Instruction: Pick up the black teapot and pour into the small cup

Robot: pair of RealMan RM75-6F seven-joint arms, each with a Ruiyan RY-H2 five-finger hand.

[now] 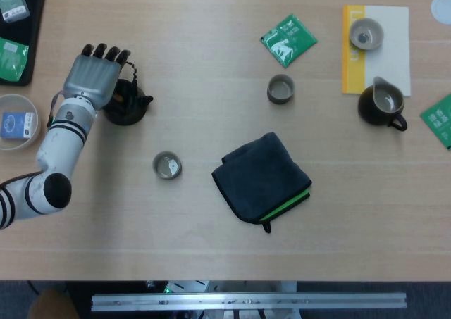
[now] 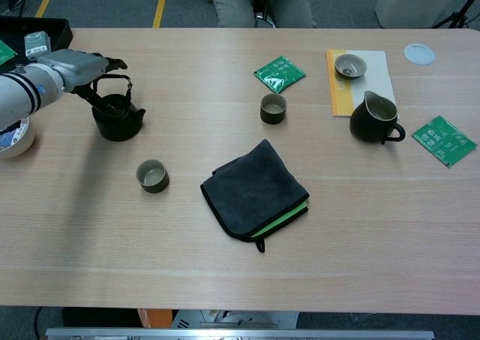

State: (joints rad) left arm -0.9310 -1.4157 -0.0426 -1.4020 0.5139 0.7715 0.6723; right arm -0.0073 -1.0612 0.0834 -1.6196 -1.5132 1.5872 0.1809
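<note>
The black teapot stands upright on the left part of the table, its wire handle raised. My left hand hovers over its left side with the fingers stretched out flat above the handle, holding nothing. In the chest view the thumb hangs down beside the handle; whether it touches is unclear. A small grey cup sits in front of the teapot and to its right, clear of the hand. My right hand appears in neither view.
A folded dark cloth lies mid-table. Beyond it are a second cup, a green packet, a dark pitcher and a cup on a yellow-white booklet. A white bowl and black tray sit at far left.
</note>
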